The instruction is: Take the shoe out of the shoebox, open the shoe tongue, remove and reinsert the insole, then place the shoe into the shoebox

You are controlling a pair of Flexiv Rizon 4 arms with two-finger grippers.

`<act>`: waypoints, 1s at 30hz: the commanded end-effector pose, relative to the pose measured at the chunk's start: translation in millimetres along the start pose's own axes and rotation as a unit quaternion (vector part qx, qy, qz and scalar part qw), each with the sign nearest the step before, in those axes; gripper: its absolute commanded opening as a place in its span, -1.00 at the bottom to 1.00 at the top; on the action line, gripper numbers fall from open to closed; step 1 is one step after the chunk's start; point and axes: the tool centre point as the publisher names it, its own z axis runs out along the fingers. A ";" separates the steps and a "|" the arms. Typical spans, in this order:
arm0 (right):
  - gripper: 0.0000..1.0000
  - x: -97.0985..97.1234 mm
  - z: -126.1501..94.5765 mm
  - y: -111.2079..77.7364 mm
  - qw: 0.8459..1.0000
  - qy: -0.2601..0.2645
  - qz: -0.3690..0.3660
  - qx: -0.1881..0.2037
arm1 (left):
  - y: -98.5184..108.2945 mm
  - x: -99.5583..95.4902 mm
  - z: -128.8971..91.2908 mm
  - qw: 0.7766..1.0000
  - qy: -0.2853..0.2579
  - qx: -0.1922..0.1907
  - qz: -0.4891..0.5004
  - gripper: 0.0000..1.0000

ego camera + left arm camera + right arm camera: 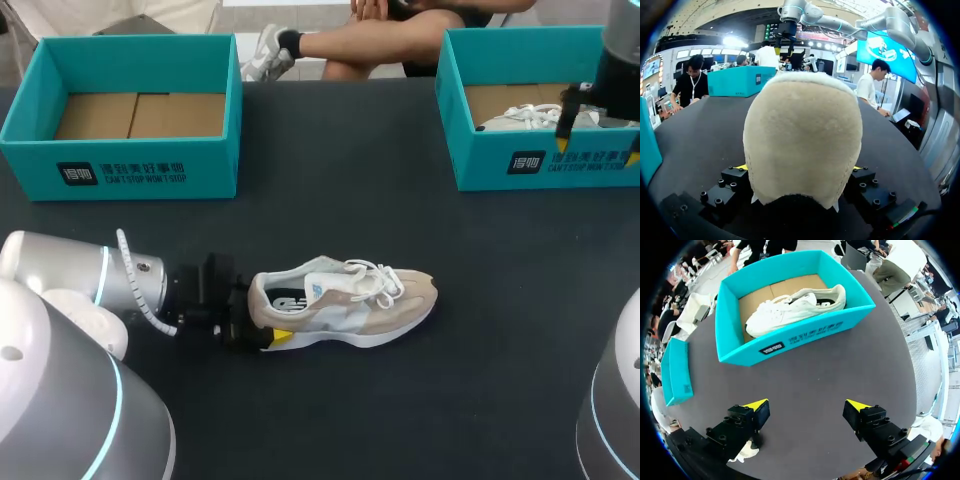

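The left gripper (258, 322) was closed on the heel of the shoe (345, 305), a finger on each side. The right gripper (807, 412) hung wide open and empty near the right box (790, 342). To open the tongue well, the left should probably pin the heel while the right works the laces. The shoe stood mid-table (330, 410), its long axis left-right, toe to my right.

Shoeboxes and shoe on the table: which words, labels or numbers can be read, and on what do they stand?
Left shoebox, front wall: a dark logo square and two lines of dark print, too small to quote.
Right shoebox, front wall: the same print, also too small.
Beige shoe: blurred side mark, no readable letters.
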 end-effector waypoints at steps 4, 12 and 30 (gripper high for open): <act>1.00 39.8 -6.9 -64.8 0.999 0.022 -0.014 -0.023 | 8.6 0.5 3.6 1.000 -0.001 -0.002 -0.001 -1.00; 1.00 58.3 -11.8 -89.5 0.999 0.026 -0.035 0.012 | 8.6 0.5 3.6 1.000 -0.001 -0.002 -0.001 -1.00; 1.00 79.1 -23.4 -119.4 0.999 0.010 -0.044 -0.019 | 8.6 0.5 3.6 1.000 -0.001 -0.002 -0.001 -1.00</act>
